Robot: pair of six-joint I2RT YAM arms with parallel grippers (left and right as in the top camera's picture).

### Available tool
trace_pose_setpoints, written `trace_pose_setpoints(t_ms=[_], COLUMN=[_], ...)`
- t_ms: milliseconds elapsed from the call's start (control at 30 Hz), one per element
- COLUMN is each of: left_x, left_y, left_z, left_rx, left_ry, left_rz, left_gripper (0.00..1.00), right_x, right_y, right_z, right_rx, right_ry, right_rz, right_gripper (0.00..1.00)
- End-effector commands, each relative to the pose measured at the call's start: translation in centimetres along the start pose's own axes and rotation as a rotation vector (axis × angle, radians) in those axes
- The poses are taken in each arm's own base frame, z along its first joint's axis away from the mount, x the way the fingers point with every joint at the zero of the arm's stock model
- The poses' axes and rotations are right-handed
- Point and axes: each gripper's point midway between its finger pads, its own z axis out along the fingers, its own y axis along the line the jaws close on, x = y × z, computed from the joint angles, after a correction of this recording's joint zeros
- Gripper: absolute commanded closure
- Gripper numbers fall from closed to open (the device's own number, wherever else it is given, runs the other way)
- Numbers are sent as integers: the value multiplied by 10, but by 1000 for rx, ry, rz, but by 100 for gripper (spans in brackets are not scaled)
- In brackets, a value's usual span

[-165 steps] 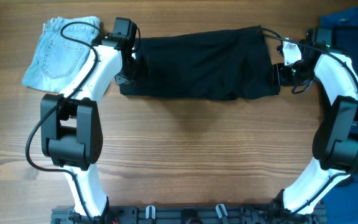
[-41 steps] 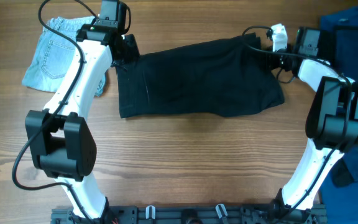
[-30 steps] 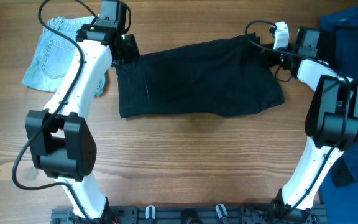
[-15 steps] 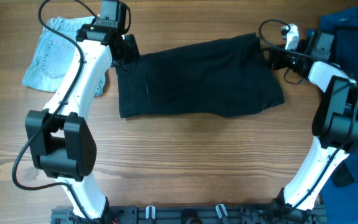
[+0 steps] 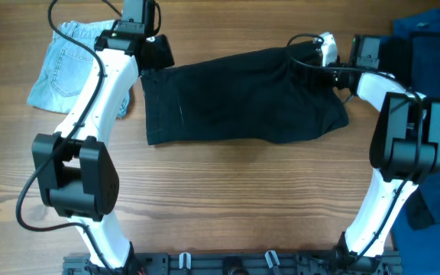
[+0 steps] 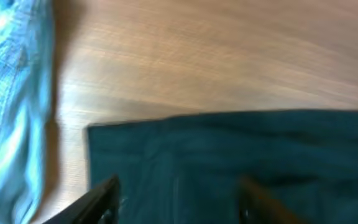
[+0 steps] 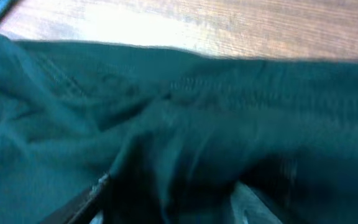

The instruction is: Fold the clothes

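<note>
Black garment flat on table; corner just ahead of left gripper, jaws spread, empty. Right gripper jaws apart too, rumpled hem between them. I'd pinch both corners deep, lift level together.

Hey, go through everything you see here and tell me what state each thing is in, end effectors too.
black garment: lying flat, upper right corner rumpled.
denim shorts: folded, lying flat at the far left.
dark blue garment: loose heap at the right edge, partly out of view.
left end effector: open, over the black garment's upper left corner.
right end effector: open, over the rumpled corner.
</note>
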Motion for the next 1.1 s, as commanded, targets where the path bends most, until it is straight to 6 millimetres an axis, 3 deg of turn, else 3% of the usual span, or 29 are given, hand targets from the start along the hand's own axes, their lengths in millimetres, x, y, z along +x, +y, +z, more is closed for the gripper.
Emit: trace_pose_setpoints(t_ms=[0,67,133,233,333,433,500,600,667,700,833,867,1000,1067], left_x=[10,20,33,43,46,51,50,48,49,50,56,56,55,47], left_y=[-31,-30,-33,-51,-80,-100,-101,-96,-96,-95,-92,-92,-91,-77], left_z=[10,29,64,101,116,120,120,122,122,122,122,122,122,126], left_rx=[194,202,229,290,325,350,347,317,317,315,310,310,305,207], left_ry=[51,82,106,85,27,3,-5,-4,-2,5,30,30,29,10], left_rz=[178,291,428,526,576,609,611,609,609,608,606,606,606,608], left_gripper=[29,28,28,32,31,30,31,30,30,30,30,30,38,48], right_x=[-38,-47,-35,-16,-16,-16,-10,14,20,20,6,9,18,18], right_y=[-3,2,14,33,38,26,23,18,17,17,13,6,-25,-37], right_z=[-44,-67,-76,-69,-57,-53,-47,-21,-3,7,15,13,-1,-10], right_rx=[181,248,270,226,239,311,307,284,273,271,351,410,592,655], right_ry=[-5,16,92,174,190,199,208,257,257,247,216,238,291,298], right_rz=[-39,-39,-4,62,30,5,11,44,26,5,-63,-71,-77,-75], right_gripper=[37,36,36,45,52,43,43,46,47,47,46,50,81,82])
